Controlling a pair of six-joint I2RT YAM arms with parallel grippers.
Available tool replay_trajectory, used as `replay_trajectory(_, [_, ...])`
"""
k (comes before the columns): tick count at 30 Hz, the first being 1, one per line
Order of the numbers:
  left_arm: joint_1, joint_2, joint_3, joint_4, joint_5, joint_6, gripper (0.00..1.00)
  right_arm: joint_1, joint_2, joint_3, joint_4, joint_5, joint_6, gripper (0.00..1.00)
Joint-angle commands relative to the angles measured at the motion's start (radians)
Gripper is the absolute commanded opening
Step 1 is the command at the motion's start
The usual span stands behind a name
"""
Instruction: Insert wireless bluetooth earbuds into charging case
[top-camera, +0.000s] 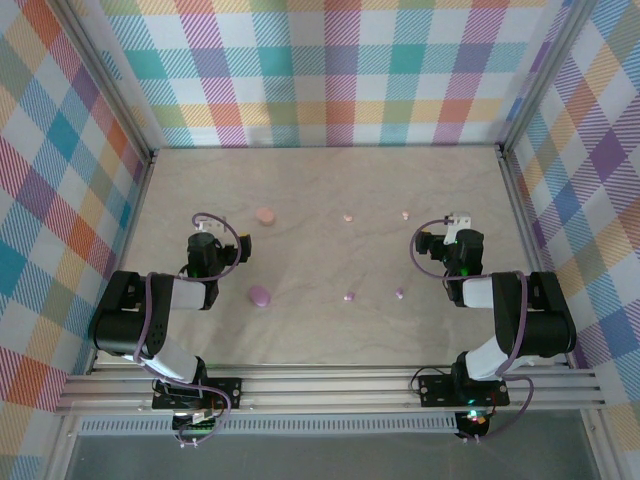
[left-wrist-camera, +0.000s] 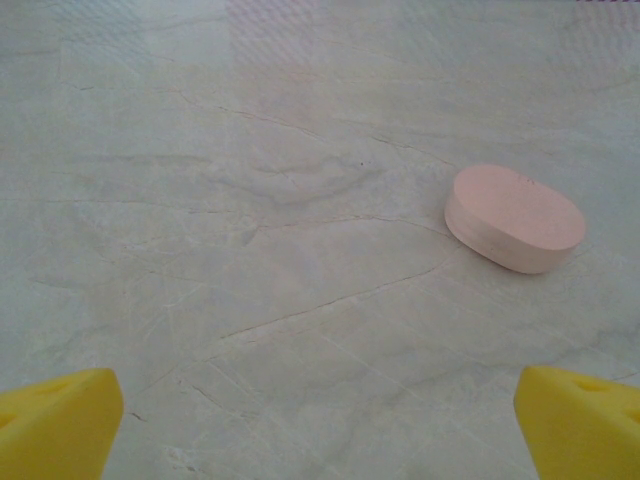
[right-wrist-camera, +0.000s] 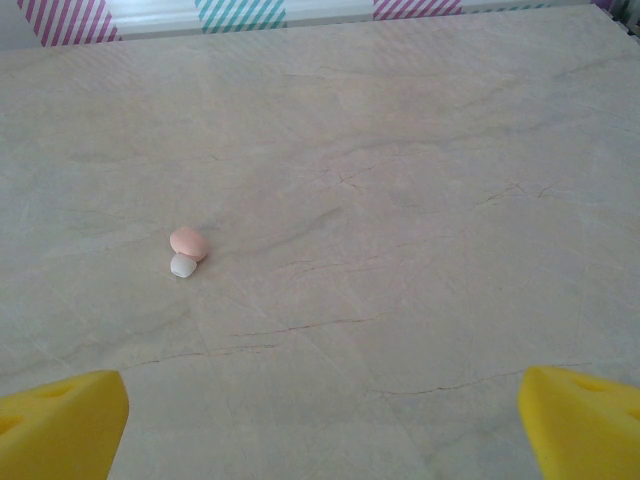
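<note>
Two round pucks, the charging cases, lie shut on the table: a pink case (top-camera: 265, 215) and a purple case (top-camera: 260, 296). Two pink earbuds (top-camera: 348, 216) (top-camera: 405, 214) lie mid-table, and two purple earbuds (top-camera: 350, 296) (top-camera: 399, 294) lie nearer. My left gripper (top-camera: 207, 232) is open and empty; the pink case (left-wrist-camera: 515, 218) lies ahead to its right, beyond its yellow fingertips (left-wrist-camera: 55, 420). My right gripper (top-camera: 458, 224) is open and empty too. A pink earbud (right-wrist-camera: 187, 247) with a white tip lies ahead to the left of its fingertips (right-wrist-camera: 585, 420).
Checkered cloth walls (top-camera: 330, 70) enclose the pale stone-patterned table (top-camera: 330, 255) on three sides, with metal rails along its edges. Both arm bases sit on the near rail (top-camera: 330, 385).
</note>
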Motion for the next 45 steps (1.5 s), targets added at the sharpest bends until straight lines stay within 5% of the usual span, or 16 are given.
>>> replay_trajectory(1, [0.01, 0.0, 0.011, -0.006, 0.006, -0.012, 1.0, 0.001, 0.0, 0.013, 0.024, -0.023, -0.005, 1.0])
replay_trajectory(16, [0.024, -0.004, 0.023, -0.033, 0.006, -0.03, 1.0, 0.0, -0.003, 0.014, 0.022, -0.028, -0.006, 1.0])
replay_trajectory(21, [0.025, -0.037, 0.029, -0.062, -0.052, -0.057, 1.0, -0.001, -0.057, 0.082, -0.142, -0.089, -0.033, 1.0])
replay_trajectory(31, [0.025, -0.189, 0.316, -0.807, -0.232, -0.287, 1.0, 0.022, -0.127, 0.328, -0.611, -0.145, 0.069, 1.0])
replay_trajectory(38, [0.025, -0.217, 0.481, -1.327, -0.276, -0.519, 1.0, 0.328, 0.008, 0.508, -0.796, -0.073, 0.085, 0.96])
replay_trajectory(45, [0.025, -0.349, 0.43, -1.518, -0.188, -0.58, 1.0, 0.743, 0.191, 0.685, -0.836, -0.139, 0.118, 0.93])
